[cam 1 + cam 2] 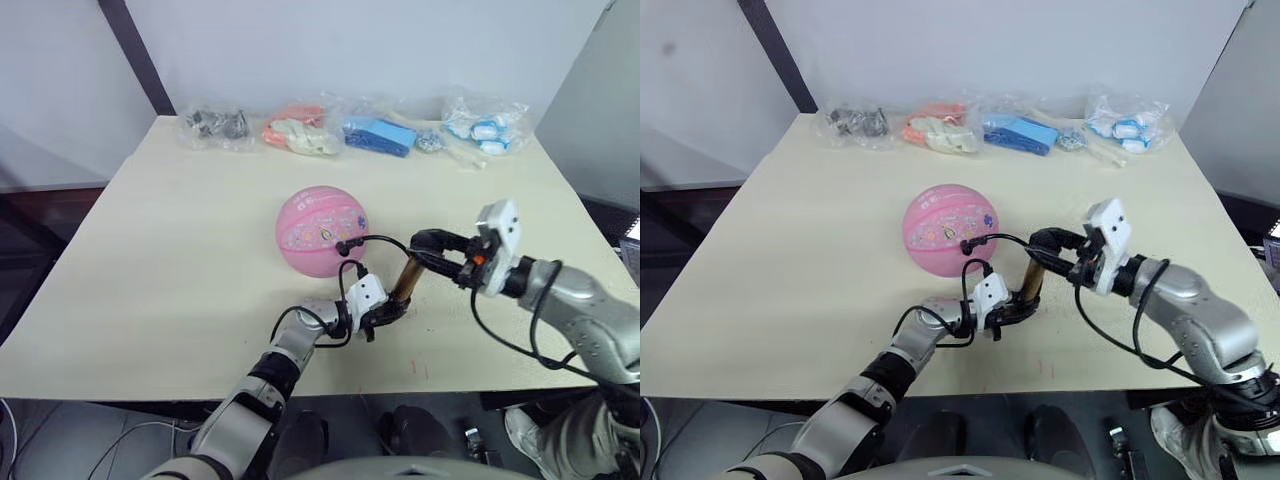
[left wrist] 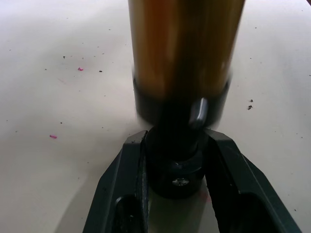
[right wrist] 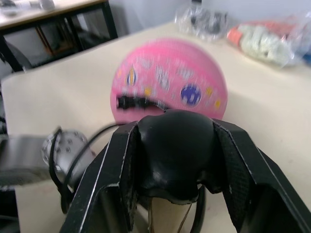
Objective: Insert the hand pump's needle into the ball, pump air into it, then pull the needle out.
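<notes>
The hand pump (image 1: 406,281), centre frame, is gripped by 2 grippers: the left gripper (image 1: 385,313) clamps its base to steady it, the right gripper (image 1: 432,243) pinches its handle for pumping the ball (image 1: 320,229).

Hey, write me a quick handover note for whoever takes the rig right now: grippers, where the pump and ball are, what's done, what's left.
Left gripper: fingers shut on the lower end of the hand pump, near the table's front edge.
Right gripper: fingers shut on the pump's black top cap.
The ball sits on the table just beyond the pump; the hose arcs to it and the needle fitting sits against the ball's side.
Done: needle looks inserted.
Left: pump air, then pull the needle out.
</notes>
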Motion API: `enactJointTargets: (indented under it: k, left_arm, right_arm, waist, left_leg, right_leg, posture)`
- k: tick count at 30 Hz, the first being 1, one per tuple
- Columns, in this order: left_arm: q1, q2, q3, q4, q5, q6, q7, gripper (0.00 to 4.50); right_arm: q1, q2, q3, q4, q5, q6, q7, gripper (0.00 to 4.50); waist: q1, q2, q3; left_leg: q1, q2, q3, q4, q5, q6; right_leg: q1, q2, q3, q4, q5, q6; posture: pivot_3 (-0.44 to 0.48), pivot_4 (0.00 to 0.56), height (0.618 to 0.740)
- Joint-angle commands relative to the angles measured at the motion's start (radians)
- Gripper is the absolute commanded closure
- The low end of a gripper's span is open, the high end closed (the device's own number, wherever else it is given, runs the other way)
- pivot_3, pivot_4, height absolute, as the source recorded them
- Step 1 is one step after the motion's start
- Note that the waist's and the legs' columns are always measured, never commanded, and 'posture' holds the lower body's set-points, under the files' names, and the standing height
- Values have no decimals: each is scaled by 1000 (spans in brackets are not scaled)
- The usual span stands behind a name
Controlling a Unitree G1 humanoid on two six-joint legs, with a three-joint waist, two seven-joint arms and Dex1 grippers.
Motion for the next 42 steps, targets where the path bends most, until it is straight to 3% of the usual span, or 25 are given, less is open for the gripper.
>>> enactJointTargets:
  k: [1,4,9,11,14,21,24,27,32,39,42]
  left_arm:
    - [54,45,-9,62,38,51,-8,3387]
    - [51,49,-5,74,37,45,-2,3387]
    - [49,51,-4,99,39,29,3,3387]
    - [47,51,-4,109,40,22,1,3387]
    - [43,52,-5,129,42,11,-1,3387]
    - [24,51,-8,151,41,5,-13,3387]
    - [18,49,-9,158,41,3,-18,3387]
    - [17,47,-10,158,42,4,-21,3387]
    - [18,47,-10,155,40,2,-20,3387]
    - [28,53,-6,140,36,8,-12,3387]
    - [36,58,-6,132,36,10,-12,3387]
  right_arm:
    - [119,-6,123,180,-145,62,9,2816]
    - [93,-21,26,90,-78,84,25,2816]
    - [15,-79,-166,-66,124,182,36,2816]
    - [-27,-104,-236,-110,216,234,29,2816]
    - [-153,-200,-402,-166,497,333,-7,2816]
    - [-261,-348,-565,-144,764,419,-120,2816]
    - [-222,-359,-509,-164,667,417,-135,2816]
    - [-119,-300,-305,-147,432,359,-123,2816]
    - [-2,-192,-69,-3,156,226,-68,2816]
    - [82,-46,130,203,-68,96,11,2816]
    - [97,-37,129,200,-105,77,39,2816]
  waist:
    - [-4,-1,0]
    - [-5,-1,0]
    - [-1,7,10]
    - [-1,10,13]
    - [2,19,22]
    - [12,11,39]
    - [12,11,39]
    - [13,9,38]
    - [9,-5,21]
    - [-4,-5,6]
    - [-6,-5,4]
  left_leg:
    - [2,0,0,0,0,0]
    - [11,0,0,-1,-1,-1]
    - [10,0,0,-1,-2,-3]
    - [7,-1,1,-1,-2,-3]
    - [-6,-3,1,2,-2,-3]
    - [-7,-5,0,3,-2,-3]
    - [-9,-5,1,4,-2,-3]
    - [-9,-4,1,4,-2,-3]
    - [-3,-1,2,3,-2,-3]
    - [2,1,1,2,-2,-3]
    - [11,1,1,0,-2,-3]
  right_leg:
    - [2,0,0,0,0,0]
    - [6,-1,1,-1,-2,-4]
    - [7,-2,0,-1,-3,-5]
    - [3,-2,1,-1,-1,-1]
    - [-7,-2,1,0,0,0]
    - [-7,-3,1,-1,0,1]
    - [-9,-4,2,0,1,1]
    - [-9,-3,2,0,1,1]
    - [-2,-1,1,0,0,1]
    - [2,-1,1,0,0,0]
    - [8,-1,2,-1,-2,-3]
  posture:
    - [0,150,740]
    - [0,150,740]
    - [0,150,740]
    - [0,150,740]
    - [0,150,740]
    - [0,150,740]
    - [0,150,740]
    - [0,150,740]
    - [0,150,740]
    - [0,150,740]
    - [0,150,740]
